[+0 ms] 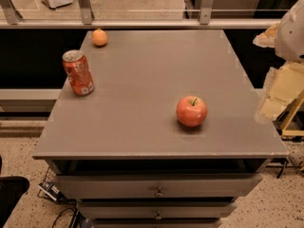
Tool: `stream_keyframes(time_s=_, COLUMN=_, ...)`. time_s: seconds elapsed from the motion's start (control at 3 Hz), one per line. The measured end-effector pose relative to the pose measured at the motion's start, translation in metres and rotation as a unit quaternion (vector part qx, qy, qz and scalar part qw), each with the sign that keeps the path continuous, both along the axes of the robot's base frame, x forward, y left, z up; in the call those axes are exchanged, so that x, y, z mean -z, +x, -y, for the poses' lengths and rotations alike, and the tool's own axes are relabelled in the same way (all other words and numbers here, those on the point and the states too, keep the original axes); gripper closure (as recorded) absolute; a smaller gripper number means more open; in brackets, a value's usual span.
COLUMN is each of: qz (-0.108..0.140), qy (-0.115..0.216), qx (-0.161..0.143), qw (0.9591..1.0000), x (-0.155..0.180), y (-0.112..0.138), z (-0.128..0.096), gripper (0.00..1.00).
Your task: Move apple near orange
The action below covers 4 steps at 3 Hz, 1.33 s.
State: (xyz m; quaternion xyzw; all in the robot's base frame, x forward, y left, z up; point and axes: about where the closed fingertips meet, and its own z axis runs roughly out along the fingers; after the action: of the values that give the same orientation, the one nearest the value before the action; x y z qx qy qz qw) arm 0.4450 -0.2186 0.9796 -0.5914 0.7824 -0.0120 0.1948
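Note:
The red-pink apple [192, 111] with a short dark stem stands upright on the grey cabinet top [142, 80], towards the front right. The small orange [99, 37] lies at the far left corner of the top, well apart from the apple. My gripper [274, 95] shows as cream-coloured parts at the right edge of the view. It is beside the cabinet's right side, off the top and to the right of the apple, and it holds nothing that I can see.
A red soda can [78, 73] stands upright near the left edge, between the orange and the front. Drawers [156, 191] run below the front edge. A metal rail [142, 23] crosses behind the cabinet.

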Motion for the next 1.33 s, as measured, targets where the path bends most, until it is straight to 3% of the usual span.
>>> stream_keyframes(time_s=0.33, qz=0.014, qy=0.086, qx=0.015, qw=0.9961, x=0.021, y=0.010, z=0.011, gripper=0.00)
stream_keyframes(time_s=0.67, qz=0.048, qy=0.178, qx=0.032, qw=0.9823, x=0.039, y=0.019, z=0.016, gripper=0.00)
stream_keyframes(time_s=1.0, qz=0.077, qy=0.274, qx=0.031, qw=0.9582, x=0.049, y=0.023, z=0.004, gripper=0.00)
stream_keyframes(time_s=1.33, qz=0.098, qy=0.352, qx=0.021, qw=0.9308, x=0.052, y=0.026, z=-0.013, gripper=0.00)
